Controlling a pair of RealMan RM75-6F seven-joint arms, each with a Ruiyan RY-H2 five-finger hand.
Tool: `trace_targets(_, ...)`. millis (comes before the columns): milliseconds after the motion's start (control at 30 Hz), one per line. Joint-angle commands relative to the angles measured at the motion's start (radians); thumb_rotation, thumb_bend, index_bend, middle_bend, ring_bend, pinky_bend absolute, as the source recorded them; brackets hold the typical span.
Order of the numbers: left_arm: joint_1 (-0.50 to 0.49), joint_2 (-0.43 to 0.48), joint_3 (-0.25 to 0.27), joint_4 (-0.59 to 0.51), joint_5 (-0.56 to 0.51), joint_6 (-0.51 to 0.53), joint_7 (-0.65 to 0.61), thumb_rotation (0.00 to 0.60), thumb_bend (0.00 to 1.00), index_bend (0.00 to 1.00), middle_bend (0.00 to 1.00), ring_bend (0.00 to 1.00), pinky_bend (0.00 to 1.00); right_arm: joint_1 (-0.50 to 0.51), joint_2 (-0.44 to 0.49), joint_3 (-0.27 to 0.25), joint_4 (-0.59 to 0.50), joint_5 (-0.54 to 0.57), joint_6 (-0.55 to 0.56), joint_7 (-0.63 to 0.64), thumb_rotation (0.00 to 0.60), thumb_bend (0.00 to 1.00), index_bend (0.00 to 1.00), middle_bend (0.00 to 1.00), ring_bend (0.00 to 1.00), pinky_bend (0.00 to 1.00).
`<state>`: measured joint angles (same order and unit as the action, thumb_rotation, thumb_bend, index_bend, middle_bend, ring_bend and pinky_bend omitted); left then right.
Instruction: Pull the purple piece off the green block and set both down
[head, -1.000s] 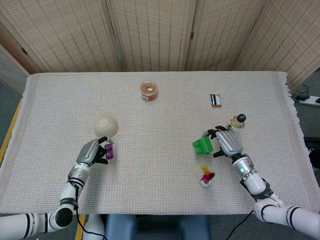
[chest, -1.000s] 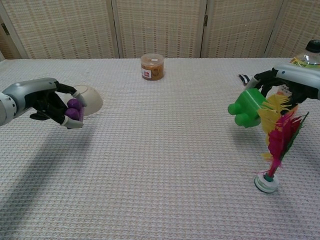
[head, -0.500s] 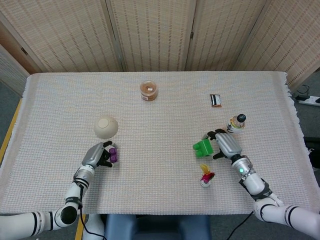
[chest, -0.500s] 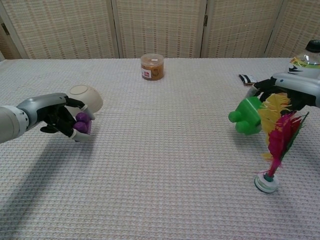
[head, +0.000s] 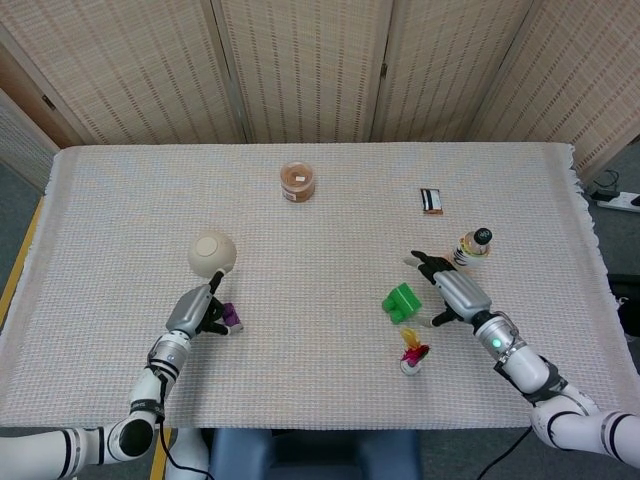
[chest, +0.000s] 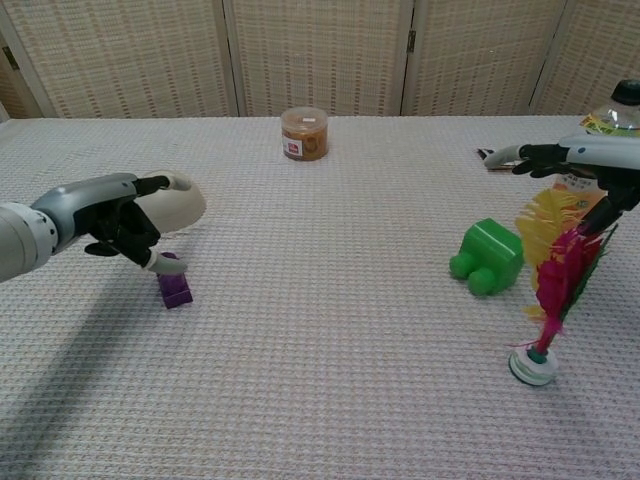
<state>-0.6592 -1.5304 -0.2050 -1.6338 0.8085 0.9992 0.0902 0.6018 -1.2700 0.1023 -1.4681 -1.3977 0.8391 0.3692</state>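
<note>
woven screens stood behind the worktop (head: 320, 200); a lidded jar (head: 298, 181) held something brown. both hands, left hand (chest: 120, 215) and right hand (head: 455, 290), were spread empty beside the purple piece (chest: 174, 286) and green block (chest: 487, 257); a feather toy (chest: 552, 275) partly hid the right one.

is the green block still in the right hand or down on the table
Down on the table. The green block rests on the cloth, and the right hand is open above it, fingers spread, not touching it.
</note>
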Motion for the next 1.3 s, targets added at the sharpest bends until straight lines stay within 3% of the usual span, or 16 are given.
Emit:
trace_targets(33,0.022,0.028,0.029,-0.051,0.103,0.081,0.054,0.6,0.22,0.0,0.99,0.9,1.0,-0.014,0.043,-0.006,-0.055,-0.041,0.045,0.016,0.6,0.24,0.0,0.0,0.0,0.0)
trace_targets(133,0.046,0.063,0.064,-0.104,0.22,0.176,0.126,0.6,0.22,0.0,0.79,0.66,0.89,-0.024,0.084,-0.001,-0.12,-0.076,0.094,0.028,0.6,0.24,0.0,0.0,0.0,0.0)
trace_targets(300,0.078,0.138,0.099,-0.206,0.309,0.266,0.243,0.6,0.22,0.01,0.39,0.28,0.43,-0.044,0.173,0.009,-0.231,-0.115,0.163,0.039,0.6,0.24,0.0,0.0,0.0,0.0)
trace_targets(367,0.091,0.17,0.115,-0.241,0.328,0.295,0.303,0.6,0.22,0.02,0.27,0.18,0.31,-0.068,0.21,0.006,-0.263,-0.132,0.212,0.007,0.6,0.24,0.0,0.0,0.0,0.0)
trace_targets(467,0.116,0.194,0.137,-0.268,0.346,0.337,0.373,0.6,0.22,0.03,0.19,0.11,0.21,-0.109,0.248,-0.006,-0.296,-0.147,0.276,-0.068,0.6,0.24,0.0,0.0,0.0,0.0)
trace_targets(700,0.214,0.218,0.199,-0.23,0.456,0.481,0.439,0.6,0.22,0.04,0.15,0.07,0.1,-0.275,0.295,-0.066,-0.346,-0.216,0.518,-0.275,0.6,0.24,0.0,0.0,0.0,0.0)
trace_targets(867,0.298,0.213,0.261,-0.126,0.616,0.583,0.331,0.6,0.22,0.05,0.15,0.05,0.09,-0.404,0.254,-0.108,-0.296,-0.252,0.689,-0.368,0.6,0.24,0.0,0.0,0.0,0.0)
trace_targets(1000,0.39,0.199,0.296,0.005,0.69,0.686,0.239,0.6,0.22,0.08,0.15,0.04,0.06,-0.512,0.184,-0.135,-0.254,-0.212,0.786,-0.469,0.6,0.24,0.0,0.0,0.0,0.0)
trace_targets(1133,0.468,0.169,0.325,0.125,0.733,0.757,0.197,0.6,0.22,0.12,0.15,0.04,0.05,-0.575,0.117,-0.152,-0.17,-0.185,0.825,-0.48,0.6,0.24,0.0,0.0,0.0,0.0)
trace_targets(1300,0.503,0.199,0.35,0.153,0.754,0.737,0.148,0.6,0.22,0.13,0.15,0.02,0.05,-0.58,0.116,-0.142,-0.136,-0.167,0.802,-0.423,0.6,0.24,0.0,0.0,0.0,0.0)
